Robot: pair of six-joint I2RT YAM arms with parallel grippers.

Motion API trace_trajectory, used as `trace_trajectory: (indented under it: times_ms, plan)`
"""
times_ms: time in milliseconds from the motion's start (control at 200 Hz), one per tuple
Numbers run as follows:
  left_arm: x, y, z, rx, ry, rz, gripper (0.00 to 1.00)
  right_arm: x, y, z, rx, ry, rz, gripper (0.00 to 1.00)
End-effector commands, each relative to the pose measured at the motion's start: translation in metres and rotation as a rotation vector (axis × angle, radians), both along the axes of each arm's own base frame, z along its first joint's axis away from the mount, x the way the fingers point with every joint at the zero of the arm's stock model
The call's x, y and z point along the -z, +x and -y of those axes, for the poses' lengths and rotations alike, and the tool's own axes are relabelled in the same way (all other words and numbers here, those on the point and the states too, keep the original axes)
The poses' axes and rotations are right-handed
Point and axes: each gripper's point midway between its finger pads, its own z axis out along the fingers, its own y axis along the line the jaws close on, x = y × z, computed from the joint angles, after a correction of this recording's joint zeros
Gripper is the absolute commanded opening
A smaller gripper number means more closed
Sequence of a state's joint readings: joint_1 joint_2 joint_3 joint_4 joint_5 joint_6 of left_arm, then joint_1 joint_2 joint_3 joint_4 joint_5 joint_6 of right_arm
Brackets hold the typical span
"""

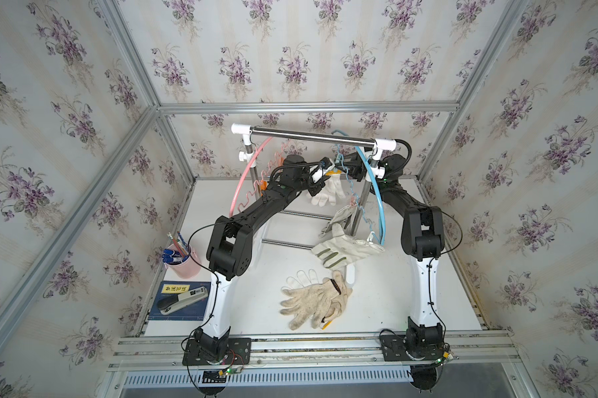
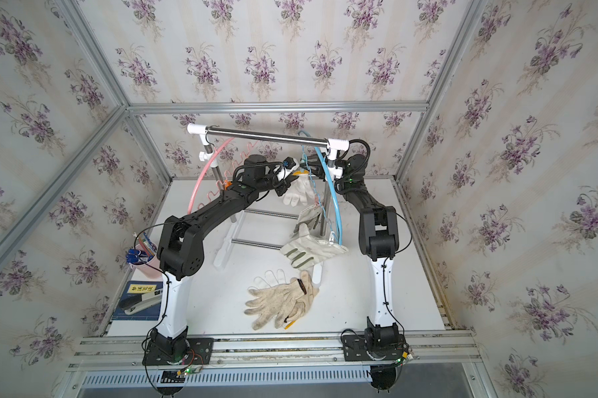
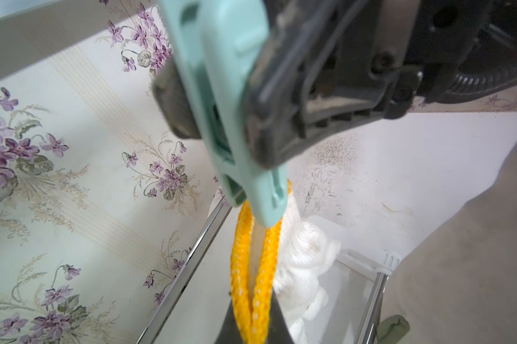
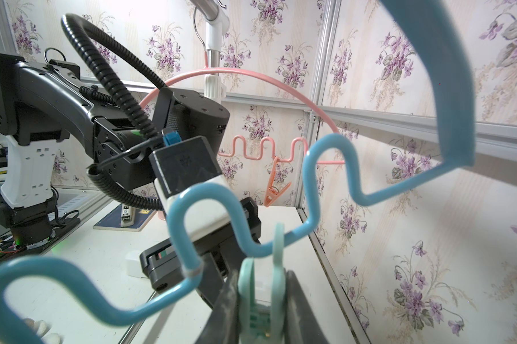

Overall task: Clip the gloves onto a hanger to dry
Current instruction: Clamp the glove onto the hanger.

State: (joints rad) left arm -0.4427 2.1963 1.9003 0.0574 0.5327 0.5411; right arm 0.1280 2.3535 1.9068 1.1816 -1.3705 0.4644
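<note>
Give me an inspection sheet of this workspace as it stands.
Surface: white table, speckled with dirt.
Job's things: two canvas gloves clipped to blue hanger; white knit glove held up to mint clip; cream knit gloves loose on table.
Clutter: pen cup; stapler on book.
End effectors: left end effector shut on white knit glove's yellow cuff; right end effector shut on mint clip.
Cables: corrugated hose arching over left wrist.
Surroundings: floral wallpaper, aluminium frame.

Bright, even light, soft shadows; wrist views blurred up close.
</note>
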Motion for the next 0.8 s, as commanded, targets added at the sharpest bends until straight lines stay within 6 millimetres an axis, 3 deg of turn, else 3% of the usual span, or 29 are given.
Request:
trace_trajectory:
  times_ms: [0, 794]
  plan:
    - [-0.015, 0.005, 0.001, 0.0, -0.025, 0.053, 0.0, -0.004, -0.002, 0.0, -0.003, 0.004, 0.029, 0.16]
    - [-0.039, 0.007, 0.003, 0.012, -0.043, 0.097, 0.0, 0.0, -0.002, -0.001, -0.004, 0.002, 0.023, 0.15]
